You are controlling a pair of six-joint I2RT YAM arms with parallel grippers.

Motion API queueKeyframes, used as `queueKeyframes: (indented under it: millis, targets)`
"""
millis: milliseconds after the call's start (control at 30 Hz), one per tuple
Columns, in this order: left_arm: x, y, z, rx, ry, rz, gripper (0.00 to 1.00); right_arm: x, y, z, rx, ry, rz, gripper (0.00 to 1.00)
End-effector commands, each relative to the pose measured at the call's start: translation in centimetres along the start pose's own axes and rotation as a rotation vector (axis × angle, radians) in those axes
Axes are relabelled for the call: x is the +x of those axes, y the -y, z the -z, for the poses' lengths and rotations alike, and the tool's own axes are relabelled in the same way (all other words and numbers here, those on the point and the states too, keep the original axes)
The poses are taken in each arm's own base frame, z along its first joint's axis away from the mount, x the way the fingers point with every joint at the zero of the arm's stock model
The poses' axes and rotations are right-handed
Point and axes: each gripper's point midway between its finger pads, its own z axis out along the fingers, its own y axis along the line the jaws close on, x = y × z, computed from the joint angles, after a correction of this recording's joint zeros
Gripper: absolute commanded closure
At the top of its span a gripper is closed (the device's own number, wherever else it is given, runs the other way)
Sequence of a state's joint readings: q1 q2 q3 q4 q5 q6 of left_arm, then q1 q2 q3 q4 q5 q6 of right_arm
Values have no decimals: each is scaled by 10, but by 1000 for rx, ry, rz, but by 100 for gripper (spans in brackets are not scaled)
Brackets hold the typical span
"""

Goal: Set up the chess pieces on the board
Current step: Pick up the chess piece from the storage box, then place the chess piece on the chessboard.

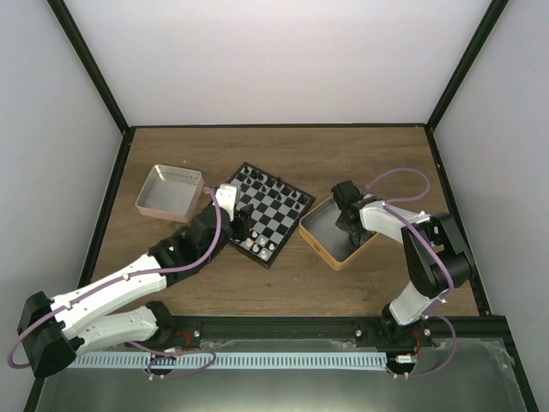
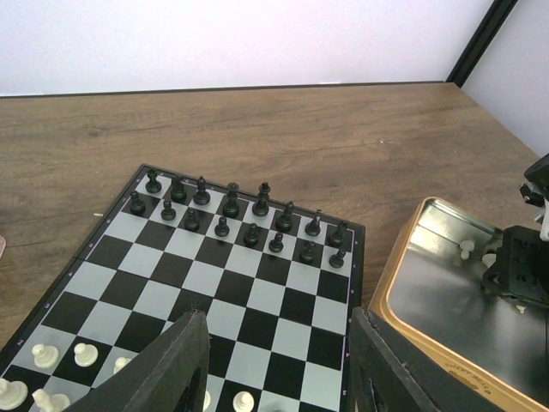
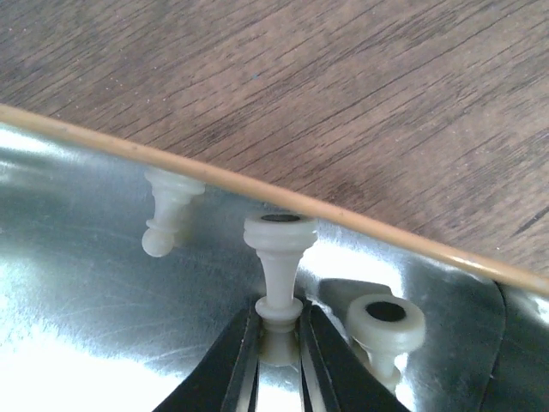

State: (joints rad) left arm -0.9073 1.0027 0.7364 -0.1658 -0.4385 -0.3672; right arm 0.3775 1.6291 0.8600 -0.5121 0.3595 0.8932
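The black-and-grey board (image 1: pixel 273 206) lies mid-table. Black figures fill its two far rows (image 2: pixel 232 210). Several cream-white pieces (image 2: pixel 45 354) stand along its near edge. My left gripper (image 1: pixel 241 227) hovers over the board's near part, open and empty, in the left wrist view (image 2: pixel 276 378). My right gripper (image 1: pixel 346 220) is down inside the gold tin (image 1: pixel 319 245). In the right wrist view it (image 3: pixel 279 343) is shut on the head end of a cream-white piece (image 3: pixel 279 253), whose base points at the tin wall. Two more cream pieces (image 3: pixel 167 215) (image 3: pixel 386 324) lie beside it.
A pink square tray (image 1: pixel 169 192) sits left of the board, close to my left arm. The gold tin's rim (image 3: pixel 360 220) runs just beyond the held piece. Bare wooden table (image 1: pixel 283 154) lies behind the board. Black frame posts stand at the table's corners.
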Motion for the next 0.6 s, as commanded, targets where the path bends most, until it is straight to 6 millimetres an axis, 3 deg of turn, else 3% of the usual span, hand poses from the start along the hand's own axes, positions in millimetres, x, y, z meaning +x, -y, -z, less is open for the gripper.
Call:
queueKeyframes:
  millis: [0,200,333,467,567]
  targets:
    - [-2,0,0,10,9,17,53,-9,-1,19,-41,7,-47,96]
    - [-4,7,-3,36,-6,29,52,-24,-12,66,-202,47,-44,97]
    - [-13,12,-4,72,-18,76,44,-33,-47,108,-479,104,79,97]
    - [-30,3,-3,64,-35,176,32,-13,-102,174,-952,132,334,98]
    - [-39,3,-4,144,-73,257,29,10,-124,223,-1230,135,479,98]
